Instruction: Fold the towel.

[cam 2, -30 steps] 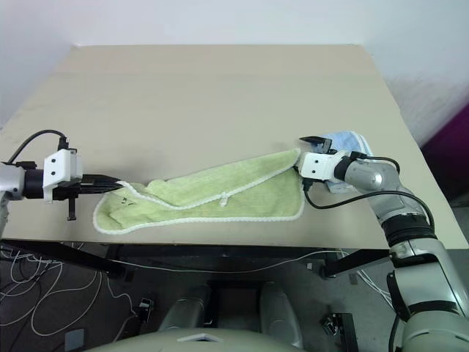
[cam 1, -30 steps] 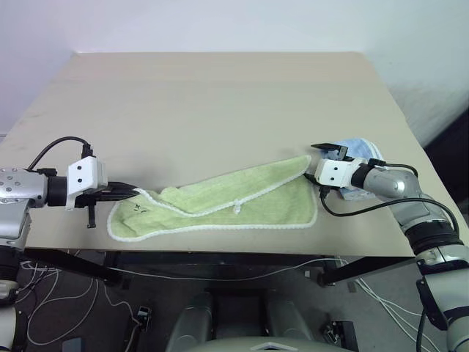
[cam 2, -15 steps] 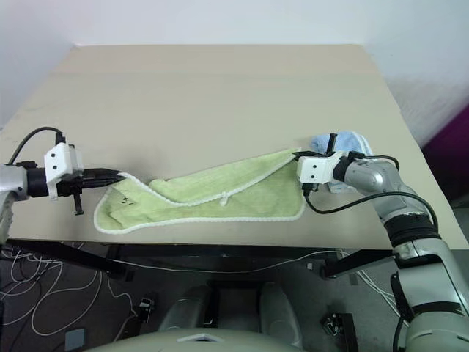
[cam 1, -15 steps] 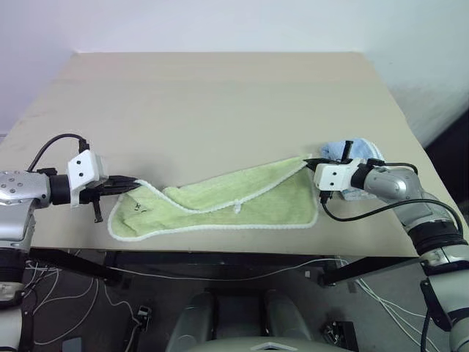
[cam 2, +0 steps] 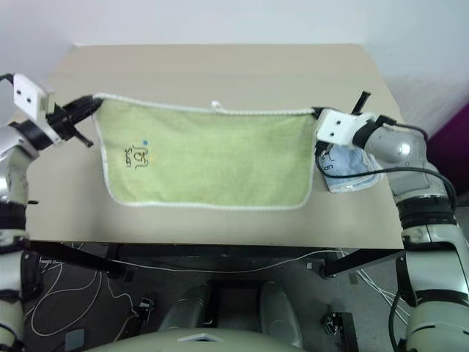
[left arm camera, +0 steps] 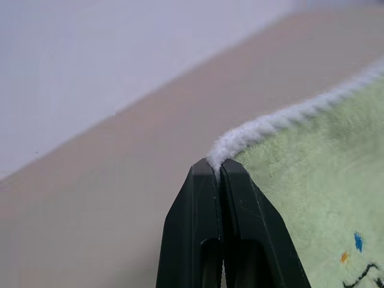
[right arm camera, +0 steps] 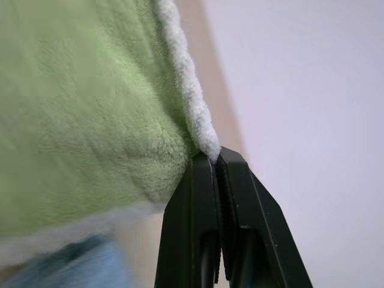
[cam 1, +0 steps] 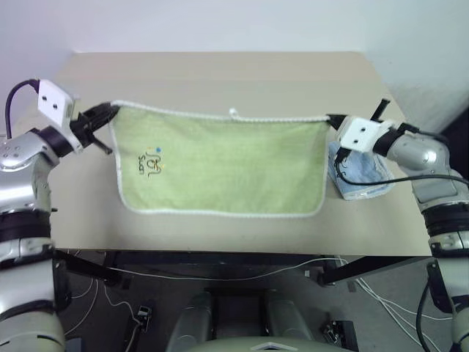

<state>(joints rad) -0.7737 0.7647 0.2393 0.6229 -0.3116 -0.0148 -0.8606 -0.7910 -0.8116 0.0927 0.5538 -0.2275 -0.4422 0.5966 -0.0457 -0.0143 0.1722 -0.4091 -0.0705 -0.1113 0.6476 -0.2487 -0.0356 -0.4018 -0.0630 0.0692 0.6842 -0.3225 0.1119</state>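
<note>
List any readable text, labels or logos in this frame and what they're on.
Dark printed marking with a small blue dot on the towel, near its upper corner on the robot's left: too small to read for certain.
Light blue folded towel: a dark mark shows near its edge, unreadable.
Nothing else carries text.

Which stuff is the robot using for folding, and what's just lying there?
For the job:
- green towel, held up by its top corners
- left tool, shut on one corner
- right tool, shut on the other corner

Just lying about:
- folded blue towel on the table
</note>
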